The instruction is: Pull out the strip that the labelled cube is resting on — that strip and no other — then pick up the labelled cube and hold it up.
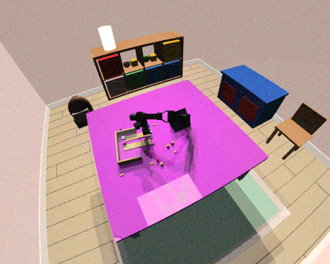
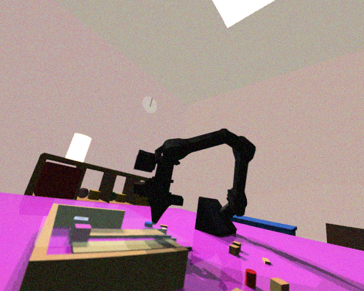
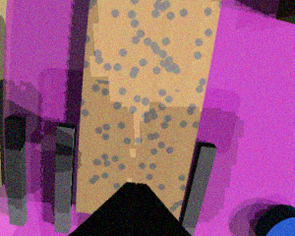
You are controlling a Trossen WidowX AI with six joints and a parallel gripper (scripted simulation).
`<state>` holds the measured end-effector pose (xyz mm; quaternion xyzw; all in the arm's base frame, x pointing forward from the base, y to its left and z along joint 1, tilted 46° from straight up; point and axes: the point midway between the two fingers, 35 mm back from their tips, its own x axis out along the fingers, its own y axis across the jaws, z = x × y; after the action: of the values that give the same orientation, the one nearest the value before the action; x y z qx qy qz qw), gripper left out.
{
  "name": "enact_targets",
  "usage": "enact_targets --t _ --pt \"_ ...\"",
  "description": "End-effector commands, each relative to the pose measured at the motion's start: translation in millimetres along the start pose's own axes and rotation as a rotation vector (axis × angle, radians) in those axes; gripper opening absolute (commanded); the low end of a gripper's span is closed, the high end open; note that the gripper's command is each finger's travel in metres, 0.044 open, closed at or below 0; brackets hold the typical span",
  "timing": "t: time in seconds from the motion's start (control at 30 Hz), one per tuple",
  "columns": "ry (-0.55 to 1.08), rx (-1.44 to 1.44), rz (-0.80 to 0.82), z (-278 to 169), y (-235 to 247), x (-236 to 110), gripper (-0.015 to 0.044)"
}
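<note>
A wooden U-shaped tray [image 1: 117, 147] [image 2: 42, 237] on the magenta table holds two tan strips side by side. The far strip [image 1: 136, 137] [image 2: 122, 232] shows speckled in the wrist view [image 3: 147, 79]. A small cube with a pale label on top [image 1: 122, 137] [image 2: 80, 218] sits at the far strip's inner end. A plain purple cube [image 2: 82, 231] sits nearer, by the near strip [image 1: 134, 145] [image 2: 119, 245]. My gripper [image 1: 147, 133] [image 2: 155, 220] [image 3: 135, 193] points straight down over the far strip's outer end. Its fingers are shut together with nothing visible between them.
A blue cylinder [image 3: 281, 232] [image 2: 148, 223] lies just beside the gripper. Dark bars [image 3: 199, 187] flank the strip ends. Small tan blocks [image 1: 172, 142] [image 2: 234, 248] and a red cylinder [image 2: 250, 277] are scattered right of the tray. The arm's base [image 1: 179, 119] stands behind.
</note>
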<state>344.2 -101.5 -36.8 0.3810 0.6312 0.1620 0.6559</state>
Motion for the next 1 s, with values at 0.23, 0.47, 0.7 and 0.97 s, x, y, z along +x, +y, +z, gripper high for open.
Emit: enact_targets --t 0.23,0.47,0.7,0.97 --pt "0.001 0.003 0.005 -2.4 1.1 18.4 0.0" --pt "0.001 0.003 0.006 -2.9 1.3 22.3 0.0" --pt "0.001 0.003 0.006 -2.9 1.3 22.4 0.0" --pt "0.001 0.003 0.006 -2.9 1.3 22.5 0.0"
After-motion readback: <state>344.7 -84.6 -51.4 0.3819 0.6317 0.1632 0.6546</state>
